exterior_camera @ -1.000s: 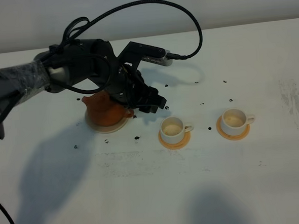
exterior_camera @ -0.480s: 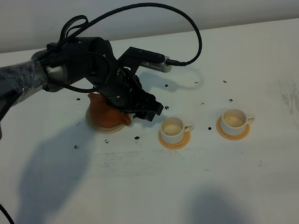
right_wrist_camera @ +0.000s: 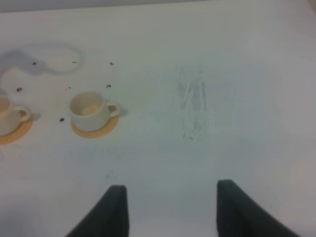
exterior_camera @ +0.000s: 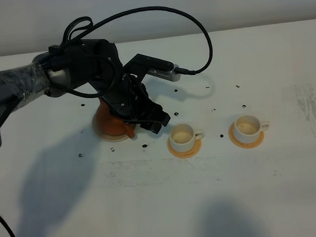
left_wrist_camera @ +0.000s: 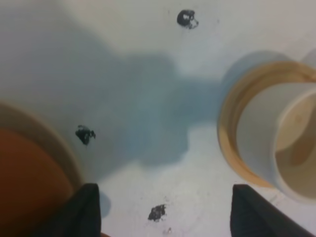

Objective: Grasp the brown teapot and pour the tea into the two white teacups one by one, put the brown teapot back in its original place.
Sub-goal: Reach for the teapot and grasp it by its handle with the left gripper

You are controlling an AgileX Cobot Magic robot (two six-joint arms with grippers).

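Brown teapot [exterior_camera: 109,123] sits on its cream saucer [exterior_camera: 99,135], in the desk's left half, toward the far edge. Left gripper [exterior_camera: 154,120] is spread wide and empty, offset toward the nearer teacup [exterior_camera: 181,134]. The pot is beside one finger, not between them. Judgement: centre over the pot before closing, stay clear of the cup, lift level.

Above and behind the brown teapot [exterior_camera: 108,124]: blocked by left arm [exterior_camera: 80,75], with cable [exterior_camera: 195,27] looping higher. Right of the teapot: left gripper [exterior_camera: 158,122], jaws spread, filled the narrow gap to 1st teacup [exterior_camera: 181,134]. 2nd teacup [exterior_camera: 248,125] stood further right, well apart. table [exterior_camera: 152,205] in front of the teapot was open.
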